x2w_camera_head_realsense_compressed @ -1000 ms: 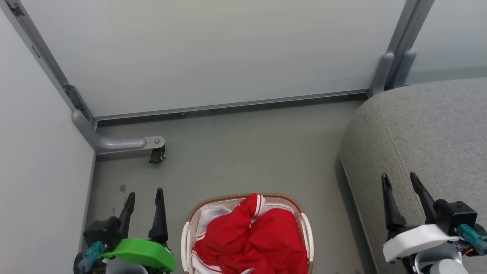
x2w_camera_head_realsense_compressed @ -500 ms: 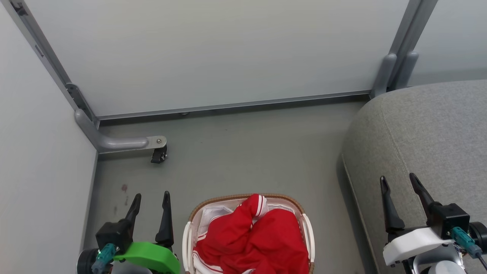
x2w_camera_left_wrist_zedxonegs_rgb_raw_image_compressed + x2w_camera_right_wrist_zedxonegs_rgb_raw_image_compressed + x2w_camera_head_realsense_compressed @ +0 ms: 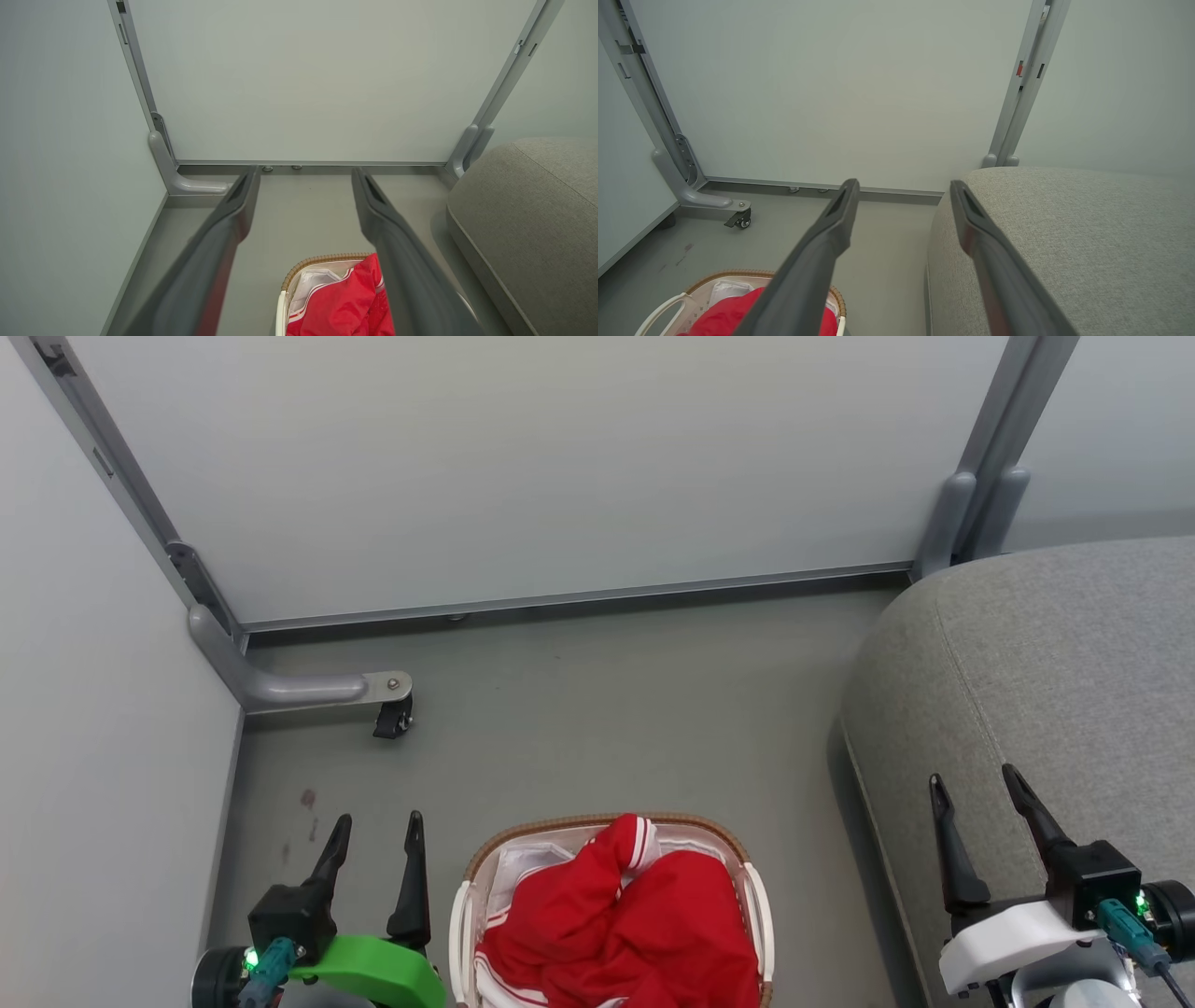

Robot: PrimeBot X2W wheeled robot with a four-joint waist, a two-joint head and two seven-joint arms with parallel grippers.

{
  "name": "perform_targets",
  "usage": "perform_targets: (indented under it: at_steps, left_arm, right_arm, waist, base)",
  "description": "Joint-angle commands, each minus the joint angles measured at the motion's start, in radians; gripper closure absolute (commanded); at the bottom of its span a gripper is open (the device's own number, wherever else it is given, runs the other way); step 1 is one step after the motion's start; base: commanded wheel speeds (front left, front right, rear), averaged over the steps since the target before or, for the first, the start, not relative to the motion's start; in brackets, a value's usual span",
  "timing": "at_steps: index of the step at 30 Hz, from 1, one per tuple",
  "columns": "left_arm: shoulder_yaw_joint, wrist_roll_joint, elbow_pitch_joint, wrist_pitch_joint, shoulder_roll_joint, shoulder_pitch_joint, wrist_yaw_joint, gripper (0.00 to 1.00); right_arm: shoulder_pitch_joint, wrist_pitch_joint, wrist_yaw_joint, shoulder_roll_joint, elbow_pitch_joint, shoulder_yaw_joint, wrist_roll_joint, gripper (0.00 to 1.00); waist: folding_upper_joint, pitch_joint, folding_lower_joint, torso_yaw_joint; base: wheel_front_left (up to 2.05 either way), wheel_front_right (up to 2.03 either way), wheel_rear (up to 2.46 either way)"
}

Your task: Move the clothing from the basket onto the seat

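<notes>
Grey floor (image 3: 607, 709) runs open between basket (image 3: 551, 825) rim and seat (image 3: 1055, 663) edge.

No legible text, label, brand mark or number is presented in any view. The white stripes on the red clothing (image 3: 616, 924) are plain trim. A red tag (image 3: 1019, 69) on the partition post (image 3: 1029, 70) is too small to be read.

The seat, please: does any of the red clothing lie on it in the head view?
No, the clothing lies heaped inside the basket, apart from the grey seat.
</notes>
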Motion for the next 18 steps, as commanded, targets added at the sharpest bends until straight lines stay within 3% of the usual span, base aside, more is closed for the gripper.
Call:
perform_targets:
  at_steps: [1,18]
  left_arm:
    - [0.003,-0.004,0.004,-0.001,0.006,0.004,0.004,0.0]
    - [-0.002,-0.008,0.008,-0.001,0.006,0.005,0.005,0.0]
  right_arm:
    - [0.017,-0.005,0.0,-0.006,0.003,0.0,-0.004,0.0]
    - [0.013,-0.005,0.0,-0.006,-0.004,-0.002,-0.003,0.0]
  waist:
    - [-0.0001,0.0,0.0,0.0]
    - [-0.0001,0.005,0.0,-0.001]
  base:
    - [0.0,0.0,0.0]
    - [0.0,0.0,0.0]
